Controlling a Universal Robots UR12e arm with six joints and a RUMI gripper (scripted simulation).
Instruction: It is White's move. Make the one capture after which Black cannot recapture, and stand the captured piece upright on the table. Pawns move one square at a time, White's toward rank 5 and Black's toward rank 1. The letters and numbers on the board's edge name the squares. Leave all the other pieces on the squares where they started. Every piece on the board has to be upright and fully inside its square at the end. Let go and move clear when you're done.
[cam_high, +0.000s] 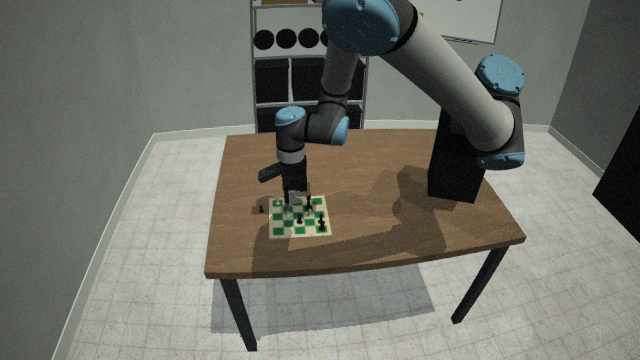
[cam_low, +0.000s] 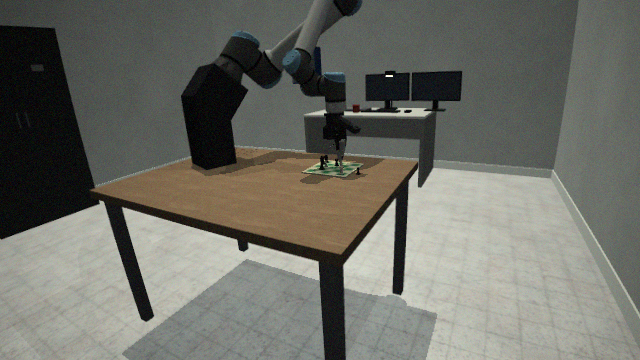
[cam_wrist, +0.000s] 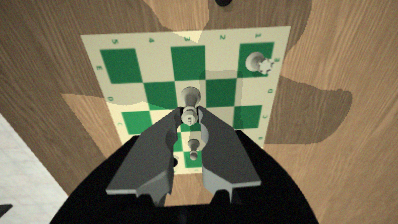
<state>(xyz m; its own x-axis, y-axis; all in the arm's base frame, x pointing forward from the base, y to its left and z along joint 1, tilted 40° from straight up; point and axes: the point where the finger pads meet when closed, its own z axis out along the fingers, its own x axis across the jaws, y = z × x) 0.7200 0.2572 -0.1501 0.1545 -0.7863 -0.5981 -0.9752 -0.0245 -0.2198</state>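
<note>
The green and cream chessboard (cam_high: 295, 222) lies near the table's left edge and also shows in the wrist view (cam_wrist: 190, 95). My gripper (cam_wrist: 190, 108) points straight down over the board and is shut on the head of a white piece (cam_wrist: 190, 102), whose foot shows over a cream square in the board's middle. A second white piece (cam_wrist: 194, 145) stands lower in the view, between the finger bodies. A third white piece (cam_wrist: 260, 62) is on the green corner square by the 1. Black pieces (cam_high: 321, 222) (cam_high: 299, 218) (cam_high: 309, 202) stand on the board. One black piece (cam_high: 260, 208) stands upright on the table, off the board.
The arm's black base (cam_high: 452, 165) stands at the table's back right. The board sits close to the table's left edge (cam_high: 216, 220). A shelf unit (cam_high: 300, 65) is behind the table. A desk with monitors (cam_low: 395, 115) stands beyond it in the exterior view.
</note>
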